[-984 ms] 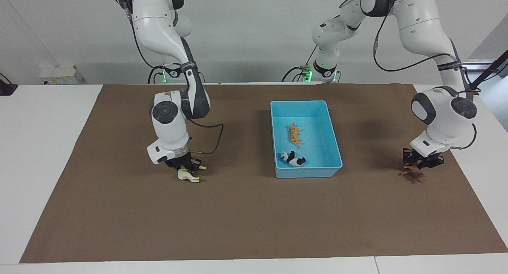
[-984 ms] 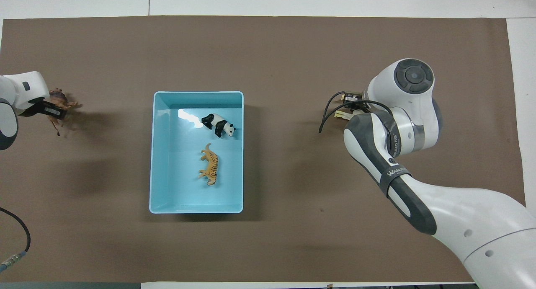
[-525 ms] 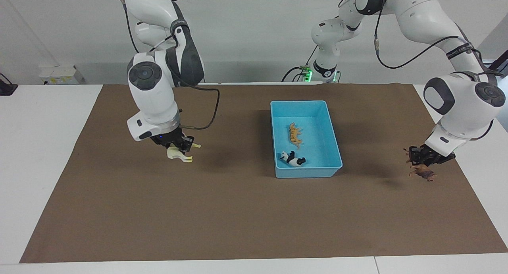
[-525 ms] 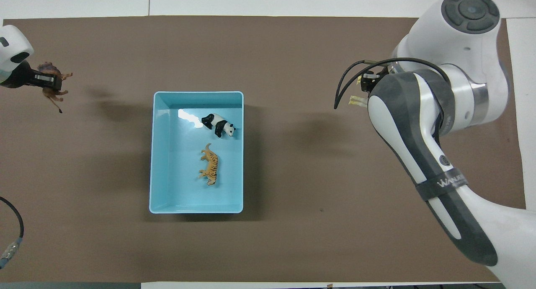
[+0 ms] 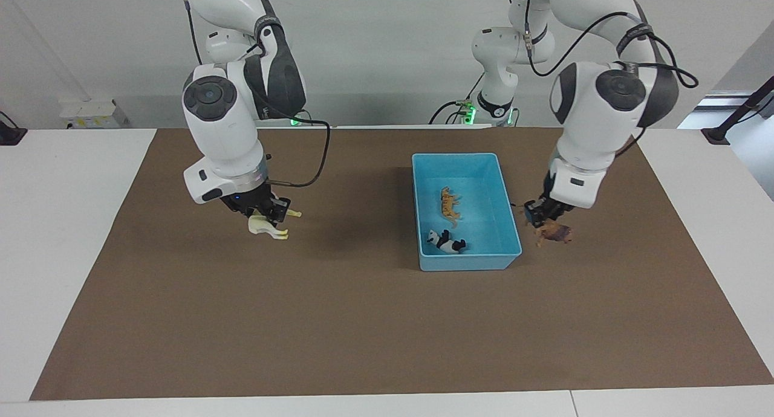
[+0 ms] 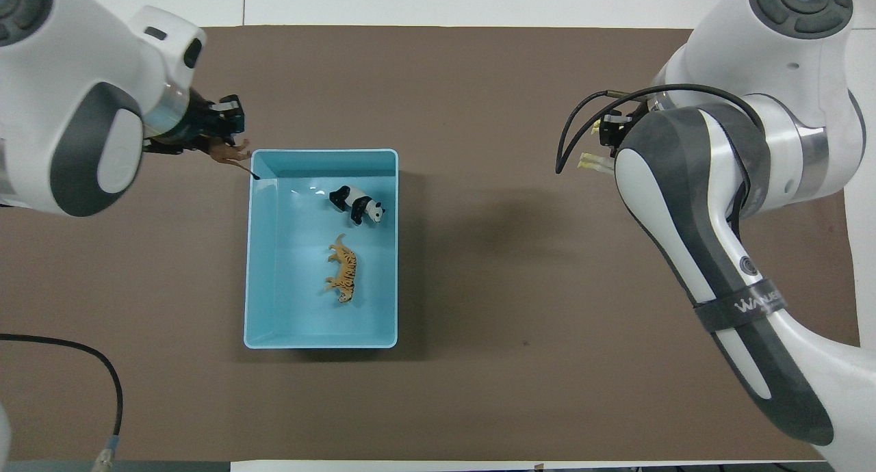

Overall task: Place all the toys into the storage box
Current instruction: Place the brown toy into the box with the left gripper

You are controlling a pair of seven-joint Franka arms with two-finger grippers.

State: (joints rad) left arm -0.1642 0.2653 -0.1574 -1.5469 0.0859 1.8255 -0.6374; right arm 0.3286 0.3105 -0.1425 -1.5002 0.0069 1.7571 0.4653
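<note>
The light blue storage box stands on the brown mat. The panda and the tiger lie inside it. My left gripper is shut on the brown lion and holds it in the air just outside the box's rim, at the left arm's end. My right gripper is shut on the cream-white horse and holds it above the mat, well apart from the box toward the right arm's end.
The brown mat covers most of the white table. A black cable loops over the mat at the left arm's end, near the robots.
My left gripper has lifted the lion off the mat and carried it from the left arm's end up to the box. My right gripper has lifted the horse off the mat.
</note>
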